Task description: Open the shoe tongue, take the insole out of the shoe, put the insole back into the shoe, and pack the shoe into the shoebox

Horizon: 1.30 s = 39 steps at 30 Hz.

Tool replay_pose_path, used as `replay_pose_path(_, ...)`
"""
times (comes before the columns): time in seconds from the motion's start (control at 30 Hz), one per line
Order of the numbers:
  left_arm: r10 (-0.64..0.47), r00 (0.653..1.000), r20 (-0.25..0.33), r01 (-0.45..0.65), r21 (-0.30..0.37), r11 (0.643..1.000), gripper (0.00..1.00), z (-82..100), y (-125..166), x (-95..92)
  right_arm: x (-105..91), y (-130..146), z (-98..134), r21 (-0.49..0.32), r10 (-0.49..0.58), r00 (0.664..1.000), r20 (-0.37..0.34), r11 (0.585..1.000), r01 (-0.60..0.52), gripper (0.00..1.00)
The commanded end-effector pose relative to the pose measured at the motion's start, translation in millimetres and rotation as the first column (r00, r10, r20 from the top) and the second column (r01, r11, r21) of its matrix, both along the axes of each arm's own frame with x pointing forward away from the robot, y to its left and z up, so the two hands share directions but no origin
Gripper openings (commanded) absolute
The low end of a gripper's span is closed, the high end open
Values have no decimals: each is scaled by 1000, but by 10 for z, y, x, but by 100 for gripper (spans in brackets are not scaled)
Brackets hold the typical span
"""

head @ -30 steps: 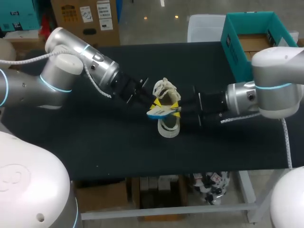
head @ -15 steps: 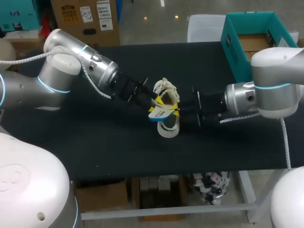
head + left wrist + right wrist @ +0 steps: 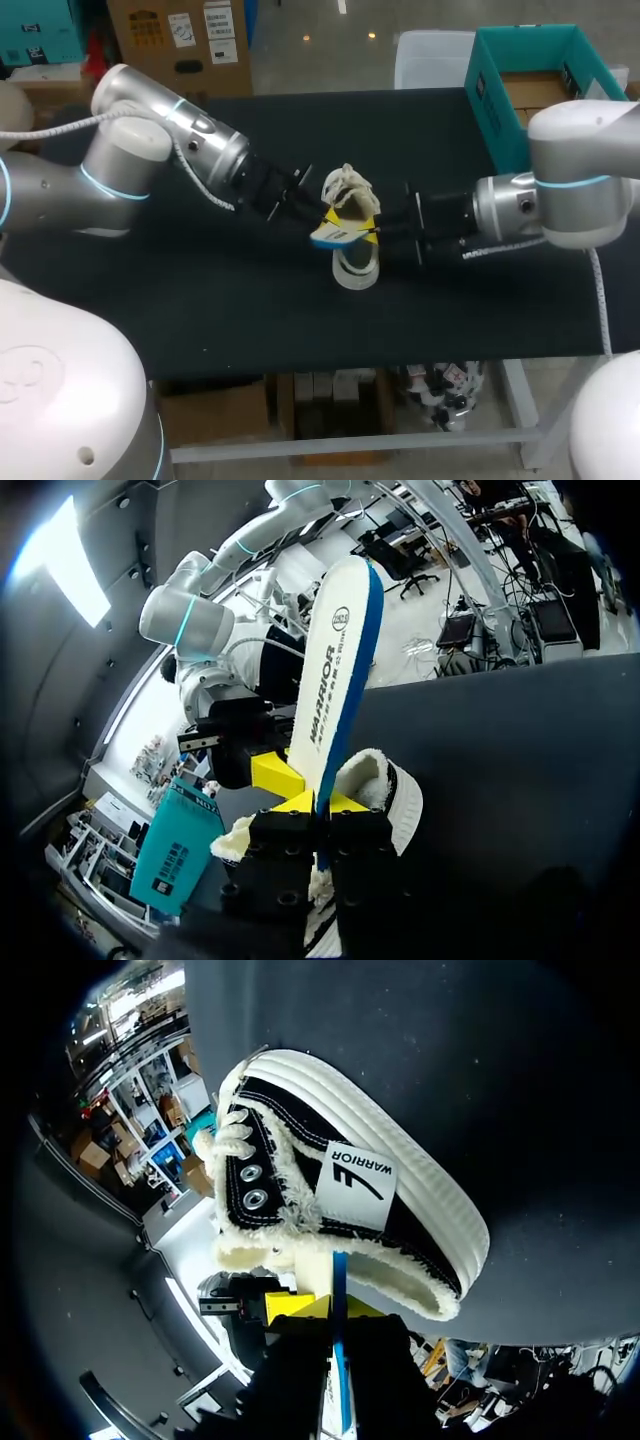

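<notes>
While the insole (image 3: 335,660) is out of the shoe (image 3: 355,264), the left fingers (image 3: 326,216) hold it over the middle of the counter (image 3: 200,300), with the left arm coming in from the left edge. In the left wrist view the two yellow tips pinch one end of the insole from both sides. It stands on edge with its white face to one side and its blue rim showing, and it rises away from the fingers along their own line.

The shoe lies mid-counter, just beyond and below those fingers, with its fleece-lined opening right beside the pinched end. From above, the shoe's length runs from the far edge toward the near edge, while the insole lies more nearly left to right, so the two long axes look crossed rather than matched.

I judge that putting the insole back depends on turning it into line with the shoe and tipping its free end down into the opening. The left arm is the one placed to do that.

The right arm (image 3: 500,208) comes in from the right edge and ends just beside the shoe's opening. Whether it grips anything cannot be told.

The shoebox (image 3: 505,110) stands at the far right corner, well apart from the shoe.
</notes>
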<state>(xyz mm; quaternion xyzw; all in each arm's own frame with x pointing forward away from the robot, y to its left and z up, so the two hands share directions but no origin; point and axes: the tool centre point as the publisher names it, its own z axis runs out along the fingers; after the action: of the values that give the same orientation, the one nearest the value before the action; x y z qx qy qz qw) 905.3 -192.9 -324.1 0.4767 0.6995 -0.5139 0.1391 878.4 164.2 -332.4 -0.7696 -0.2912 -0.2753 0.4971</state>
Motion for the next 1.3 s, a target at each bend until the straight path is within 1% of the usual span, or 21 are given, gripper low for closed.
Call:
replay_pose_path(0.03,6,1000,-8,-6,4,1000,0,-88,-45,80,148,29,-86,19,24,1000,-12,1000,-24,0)
replay_pose_path(0.23,29,999,-13,-29,13,999,0,-126,-49,169,264,46,-155,25,35,999,-28,999,-34,0)
replay_pose_path(0.37,32,999,-14,-32,16,999,0,-138,-52,183,270,36,-178,25,34,999,-42,999,-33,0)
replay_pose_path(0.47,33,999,-16,-33,16,999,0,-143,-53,186,218,23,-144,16,24,999,-41,1000,-23,0)
replay_pose_path(0.5,33,999,-17,-33,15,999,0,-144,-53,185,187,8,-114,12,10,999,-40,1000,-10,5)
replay_pose_path(0.53,33,999,-18,-32,13,999,0,-145,-52,180,158,-1,-88,2,4,999,-35,1000,-4,23)
replay_pose_path(0.57,32,999,-17,-32,13,999,0,-144,-52,174,127,-8,-59,-2,0,1000,-29,1000,0,35)
replay_pose_path(0.63,32,999,-17,-31,12,999,0,-143,-53,168,60,-19,6,-16,-9,1000,-17,1000,9,41)
replay_pose_path(0.73,32,999,-15,-31,12,999,0,-138,-57,154,-17,-39,71,-16,-18,1000,-3,1000,18,45)
replay_pose_path(0.8,32,999,-14,-32,11,999,0,-134,-61,149,-51,-50,93,-13,-23,1000,4,1000,23,44)
replay_pose_path(0.83,33,999,-13,-33,11,999,0,-132,-64,143,-64,-52,96,-12,-24,1000,5,1000,24,40)
replay_pose_path(0.87,33,999,-13,-33,10,999,0,-130,-65,139,-66,-52,96,-11,-23,1000,6,1000,23,31)
replay_pose_path(0.9,34,999,-13,-34,9,999,0,-128,-65,134,-74,-52,95,-9,-22,1000,6,1000,22,27)
replay_pose_path(0.93,34,999,-12,-34,9,999,0,-125,-66,130,-81,-52,93,-9,-22,1000,6,1000,22,24)
replay_pose_path(1.03,37,999,-10,-36,9,999,0,-122,-64,125,-97,-37,79,0,-14,1000,5,1000,14,31)
replay_pose_path(1.13,41,999,-9,-41,10,999,0,-122,-62,122,-90,-11,61,9,-3,1000,2,1000,3,29)
replay_pose_path(1.23,46,999,-10,-46,11,999,0,-127,-52,119,-87,20,52,16,10,1000,0,1000,-10,31)
replay_pose_path(1.3,48,999,-9,-48,10,999,0,-127,-47,118,-85,35,49,18,14,1000,-1,1000,-14,29)
